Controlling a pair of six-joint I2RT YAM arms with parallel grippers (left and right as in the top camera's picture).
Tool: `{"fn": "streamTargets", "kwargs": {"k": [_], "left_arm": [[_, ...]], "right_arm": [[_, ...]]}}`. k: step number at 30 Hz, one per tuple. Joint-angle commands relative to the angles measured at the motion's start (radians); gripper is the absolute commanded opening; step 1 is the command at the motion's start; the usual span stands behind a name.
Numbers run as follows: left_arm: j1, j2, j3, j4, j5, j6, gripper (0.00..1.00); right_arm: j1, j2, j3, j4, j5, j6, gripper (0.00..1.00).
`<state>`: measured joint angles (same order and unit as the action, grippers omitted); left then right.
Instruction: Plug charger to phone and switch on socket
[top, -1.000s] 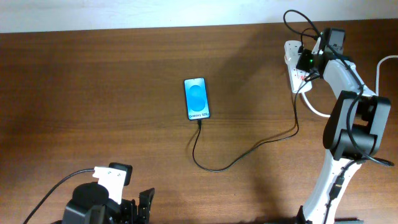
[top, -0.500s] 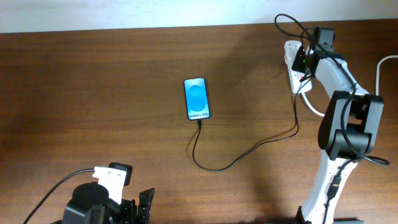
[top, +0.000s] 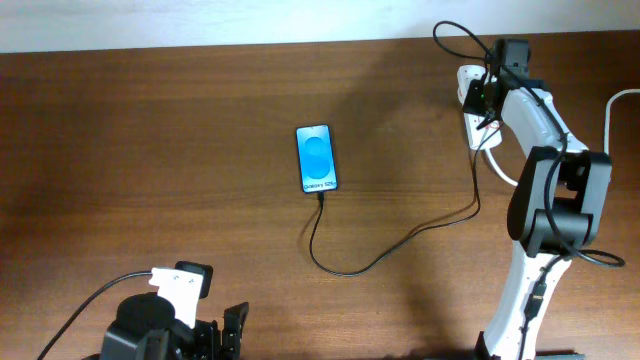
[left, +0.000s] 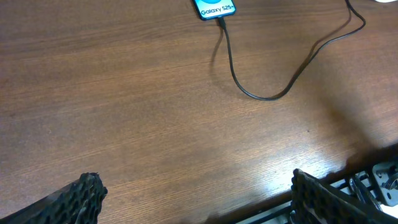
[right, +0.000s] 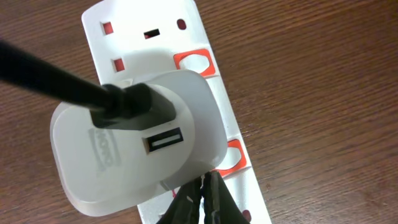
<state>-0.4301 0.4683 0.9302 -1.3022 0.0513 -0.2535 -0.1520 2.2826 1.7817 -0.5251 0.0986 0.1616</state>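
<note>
The phone (top: 316, 158) lies flat mid-table with its blue screen lit; its lower edge shows in the left wrist view (left: 214, 9). The thin black charger cable (top: 400, 243) runs from the phone's bottom edge in a loop to the socket (top: 468, 82) at the far right. In the right wrist view a white adapter (right: 134, 143) with a black plug in it sits in the socket (right: 134, 31). My right gripper (right: 204, 186) is shut, tips at the adapter's lower edge beside a red switch (right: 229, 157). My left gripper (left: 196, 193) is open over the table's near edge.
A thick white cord (top: 505, 172) leaves the socket toward the right arm. A second red switch (right: 193, 61) sits higher on the strip. The table's front edge (left: 348, 171) is just under my left fingers.
My right gripper has moved slightly left at the socket, over the adapter. The left arm, the phone and the cable have not moved.
</note>
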Motion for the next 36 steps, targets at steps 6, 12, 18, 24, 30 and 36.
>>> {"fn": "streamTargets", "kwargs": {"k": [6, 12, 18, 24, 30, 36], "left_arm": [[-0.002, -0.003, 0.0, -0.002, -0.004, 0.009, 0.99], [-0.002, -0.003, 0.0, -0.002, -0.004, 0.008, 1.0], [-0.002, -0.003, 0.0, -0.002, -0.004, 0.009, 0.99], [-0.002, -0.003, 0.0, -0.002, -0.004, 0.008, 0.99], [-0.002, -0.003, 0.0, -0.002, -0.004, 0.008, 0.99], [-0.002, -0.003, 0.0, -0.002, -0.004, 0.009, 0.99]], "right_arm": [[-0.027, -0.031, 0.04, 0.011, -0.022, 0.011, 0.04], [-0.027, -0.008, 0.04, 0.039, -0.014, 0.011, 0.04], [-0.031, -0.003, 0.04, 0.045, -0.04, 0.011, 0.04], [-0.034, -0.002, 0.039, 0.002, -0.041, 0.012, 0.04], [-0.034, 0.015, 0.034, 0.013, -0.043, 0.012, 0.04], [-0.034, 0.028, 0.034, 0.015, -0.072, 0.012, 0.04]]}}
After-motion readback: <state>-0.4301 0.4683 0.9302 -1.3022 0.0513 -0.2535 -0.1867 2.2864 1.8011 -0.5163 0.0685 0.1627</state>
